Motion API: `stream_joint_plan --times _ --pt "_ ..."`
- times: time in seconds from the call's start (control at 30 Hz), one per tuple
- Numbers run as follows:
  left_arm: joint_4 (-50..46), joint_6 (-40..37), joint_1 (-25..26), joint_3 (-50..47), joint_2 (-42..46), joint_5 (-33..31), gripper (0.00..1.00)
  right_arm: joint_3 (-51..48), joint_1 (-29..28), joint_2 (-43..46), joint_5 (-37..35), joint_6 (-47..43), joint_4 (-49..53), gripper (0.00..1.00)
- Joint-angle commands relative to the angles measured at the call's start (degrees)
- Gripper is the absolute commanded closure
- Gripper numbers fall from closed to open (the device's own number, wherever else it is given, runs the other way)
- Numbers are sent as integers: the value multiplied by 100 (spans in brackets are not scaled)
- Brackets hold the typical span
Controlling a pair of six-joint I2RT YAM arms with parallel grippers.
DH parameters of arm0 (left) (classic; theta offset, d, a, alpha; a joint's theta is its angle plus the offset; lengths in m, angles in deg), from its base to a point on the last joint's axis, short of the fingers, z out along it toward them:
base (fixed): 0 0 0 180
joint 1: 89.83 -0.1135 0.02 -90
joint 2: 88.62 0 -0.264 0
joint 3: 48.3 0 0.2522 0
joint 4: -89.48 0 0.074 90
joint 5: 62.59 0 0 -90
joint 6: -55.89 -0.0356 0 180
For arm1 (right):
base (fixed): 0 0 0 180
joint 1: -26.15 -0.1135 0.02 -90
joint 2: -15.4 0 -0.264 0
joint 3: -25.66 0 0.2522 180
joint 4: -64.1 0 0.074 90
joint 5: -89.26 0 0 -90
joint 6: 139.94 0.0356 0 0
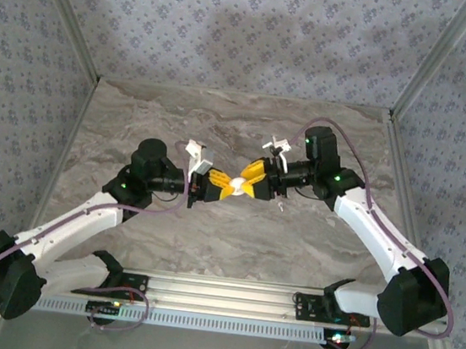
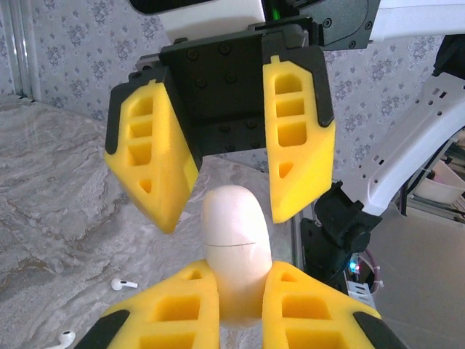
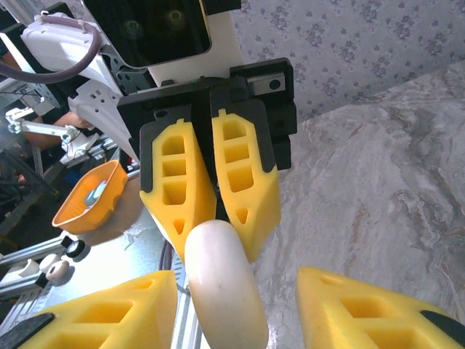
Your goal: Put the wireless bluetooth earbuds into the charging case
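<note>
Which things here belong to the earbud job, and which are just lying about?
Job: charging case, held by the left gripper; right gripper, open around it; earbuds on the table.
Lying about: orange bowl-like container.

Pale blue-grey flower-sprigged wallpaper (image 1: 235, 21) closes three sides around a grey-brown marbled tabletop (image 1: 233, 243), with slanting aluminium posts (image 1: 71, 23) at the corners, softly lit.

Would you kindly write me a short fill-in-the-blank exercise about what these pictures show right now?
1. The left end effector is clamped on the closed ___, holding it above the table.
2. The right end effector faces it with its jaws ___.
3. Both earbuds lie on the ___, outside the case.
Missing words: charging case; open; table.
</note>
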Motion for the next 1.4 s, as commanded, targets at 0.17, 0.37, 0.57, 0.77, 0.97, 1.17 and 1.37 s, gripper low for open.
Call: stream_joint_plan --times 0.17,0.37,0.57,0.77,0.97,1.17,1.37 --pt "163 -124 79 48 171 39 92 283 -55 -66 295 -272 318 72" --pt "96 -157 74 56 246 -102 89 323 -66 -28 271 -422 547 83" --pt "-435 -430 83 173 238 -276 60 404 -73 157 -287 -685 956 84" --pt "-1037 -820 133 323 189 -260 56 654 -204 210 -891 -1109 1641 84" --pt "-1457 -1138 219 487 66 -104 55 792 -398 168 -1247 -1148 1880 84" --pt "-1521 -1212 232 526 -30 -42 55 1108 -554 71 -1324 -1350 2340 84" --pt "-1639 -1273 258 616 -122 46 57 1217 -625 -4 -1248 -1444 2515 84"
